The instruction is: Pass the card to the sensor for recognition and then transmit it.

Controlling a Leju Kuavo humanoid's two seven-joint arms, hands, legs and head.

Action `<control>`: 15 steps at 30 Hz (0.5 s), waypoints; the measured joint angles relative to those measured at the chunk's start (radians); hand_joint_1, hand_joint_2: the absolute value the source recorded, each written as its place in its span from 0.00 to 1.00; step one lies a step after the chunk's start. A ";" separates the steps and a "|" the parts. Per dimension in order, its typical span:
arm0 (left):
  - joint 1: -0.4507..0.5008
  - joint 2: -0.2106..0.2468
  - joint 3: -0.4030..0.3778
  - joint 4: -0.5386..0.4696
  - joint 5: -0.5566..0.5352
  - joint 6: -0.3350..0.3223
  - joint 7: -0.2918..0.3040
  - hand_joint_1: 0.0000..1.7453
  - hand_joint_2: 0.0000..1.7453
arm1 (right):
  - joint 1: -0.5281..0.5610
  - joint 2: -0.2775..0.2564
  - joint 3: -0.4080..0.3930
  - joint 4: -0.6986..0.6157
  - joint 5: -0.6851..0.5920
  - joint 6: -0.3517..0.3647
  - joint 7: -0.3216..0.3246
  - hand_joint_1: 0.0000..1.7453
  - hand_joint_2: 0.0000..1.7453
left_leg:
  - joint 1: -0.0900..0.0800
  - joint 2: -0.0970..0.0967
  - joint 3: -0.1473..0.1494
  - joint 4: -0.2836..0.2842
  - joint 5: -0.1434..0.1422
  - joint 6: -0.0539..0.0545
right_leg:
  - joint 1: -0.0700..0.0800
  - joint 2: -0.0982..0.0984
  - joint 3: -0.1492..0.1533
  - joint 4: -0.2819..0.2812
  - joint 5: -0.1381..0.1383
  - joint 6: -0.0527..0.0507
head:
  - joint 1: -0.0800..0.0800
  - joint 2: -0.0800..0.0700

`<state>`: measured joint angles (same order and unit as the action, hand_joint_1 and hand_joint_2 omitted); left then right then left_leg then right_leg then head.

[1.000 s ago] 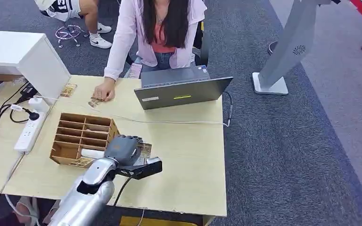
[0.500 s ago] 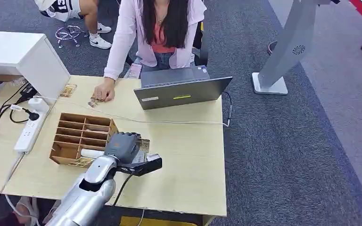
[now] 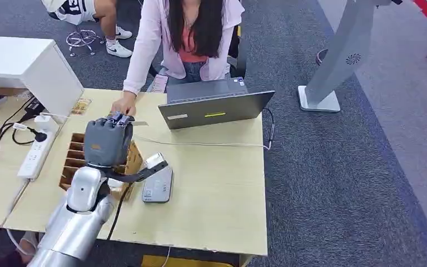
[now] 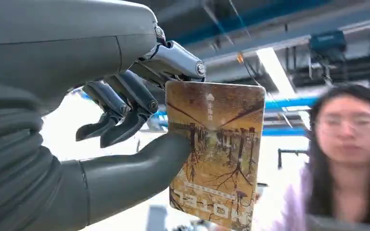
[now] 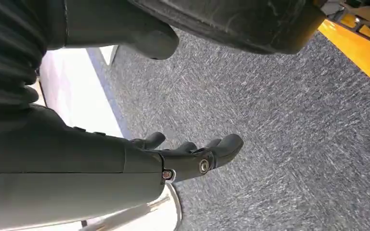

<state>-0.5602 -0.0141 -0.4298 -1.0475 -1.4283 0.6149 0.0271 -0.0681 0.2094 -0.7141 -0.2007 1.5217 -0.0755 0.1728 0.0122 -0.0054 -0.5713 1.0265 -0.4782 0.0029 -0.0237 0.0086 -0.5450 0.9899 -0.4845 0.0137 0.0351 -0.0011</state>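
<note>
My left hand point(image 3: 108, 142) is raised above the wooden organiser point(image 3: 77, 161), back of the hand toward me. In the left wrist view it point(image 4: 125, 110) pinches a card point(image 4: 217, 154) between thumb and fingers; the card has a brown tree picture and stands upright, facing the camera. The grey sensor point(image 3: 158, 185) lies flat on the table just right of the organiser, uncovered. A person in a pink top point(image 3: 186, 39) sits across the table, one hand point(image 3: 122, 107) resting on it close beyond my raised hand. My right hand point(image 5: 192, 155) hangs over grey carpet, fingers apart, holding nothing.
An open laptop point(image 3: 214, 105) stands at the table's far edge, its cable running across the table point(image 3: 222, 189). A power strip point(image 3: 32, 158) and cables lie at the left beside a white box point(image 3: 30, 64). Loose cards point(image 3: 80, 105) lie near the person's hand.
My left hand has lifted off the sensor and moved up and away toward the person, carrying the card. The sensor now lies uncovered.
</note>
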 joint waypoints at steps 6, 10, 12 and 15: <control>-0.215 0.076 0.134 0.226 -0.036 -0.029 0.005 1.00 1.00 | 0.000 0.000 0.022 0.000 0.001 0.004 0.001 0.00 1.00 | 0.000 0.001 0.000 0.000 0.002 -0.002 | 0.000 0.001 -0.001 0.001 0.002 -0.002 | -0.002 0.000; -0.282 0.093 0.182 0.337 -0.032 -0.025 0.004 1.00 1.00 | -0.001 0.000 0.032 0.000 0.001 0.006 0.002 0.00 1.00 | 0.000 0.000 0.000 0.000 0.002 -0.001 | 0.000 0.001 -0.001 0.002 0.002 -0.002 | -0.002 0.000; -0.294 0.096 0.187 0.366 -0.032 -0.023 0.004 1.00 1.00 | -0.001 0.000 0.032 0.000 0.001 0.006 0.002 0.00 1.00 | 0.000 0.000 -0.001 0.000 0.002 -0.001 | 0.000 0.001 -0.001 0.001 0.002 -0.002 | -0.002 0.000; -0.303 0.098 0.195 0.399 -0.033 -0.023 0.005 1.00 1.00 | -0.001 0.000 0.032 0.000 0.001 0.007 0.003 0.00 1.00 | 0.000 0.000 -0.001 0.000 0.002 -0.001 | 0.000 0.001 -0.001 0.001 0.002 -0.002 | -0.002 0.000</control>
<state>-0.8628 0.0835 -0.2346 -0.6489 -1.4614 0.5921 0.0317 -0.0693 0.2094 -0.6821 -0.2007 1.5225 -0.0687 0.1759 0.0120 -0.0050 -0.5721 1.0265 -0.4764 0.0017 -0.0238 0.0092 -0.5462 0.9907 -0.4825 0.0119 0.0332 -0.0011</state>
